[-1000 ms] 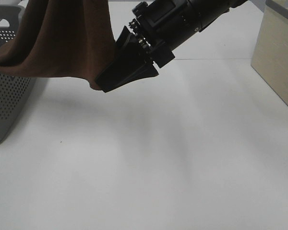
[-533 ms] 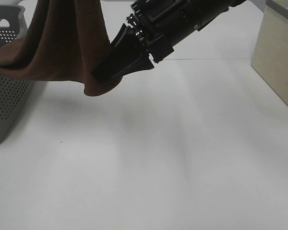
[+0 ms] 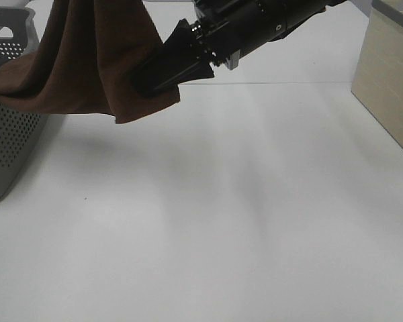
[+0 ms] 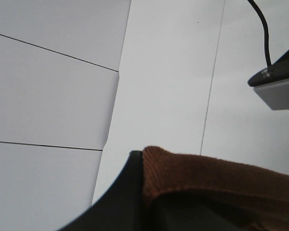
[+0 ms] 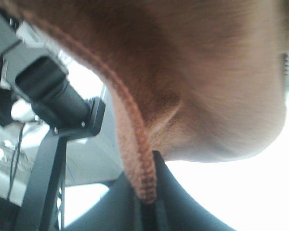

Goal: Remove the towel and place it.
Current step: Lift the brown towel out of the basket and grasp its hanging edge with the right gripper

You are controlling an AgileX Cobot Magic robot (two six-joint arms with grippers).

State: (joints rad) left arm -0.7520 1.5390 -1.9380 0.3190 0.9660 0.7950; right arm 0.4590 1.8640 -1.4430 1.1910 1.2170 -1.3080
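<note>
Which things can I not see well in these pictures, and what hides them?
- Exterior high: top of the towel, cut off by the upper edge.
- Exterior high: inside of the basket, hidden by the towel and the left edge.
- Left wrist: most of the left gripper, covered by the towel.

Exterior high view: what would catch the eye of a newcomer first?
The dark reddish-brown towel hangs in the air at the upper left, partly over the grey basket at the left edge. The black right gripper reaches in from the upper right and is shut on it near its lower corner, above the white table.
</note>
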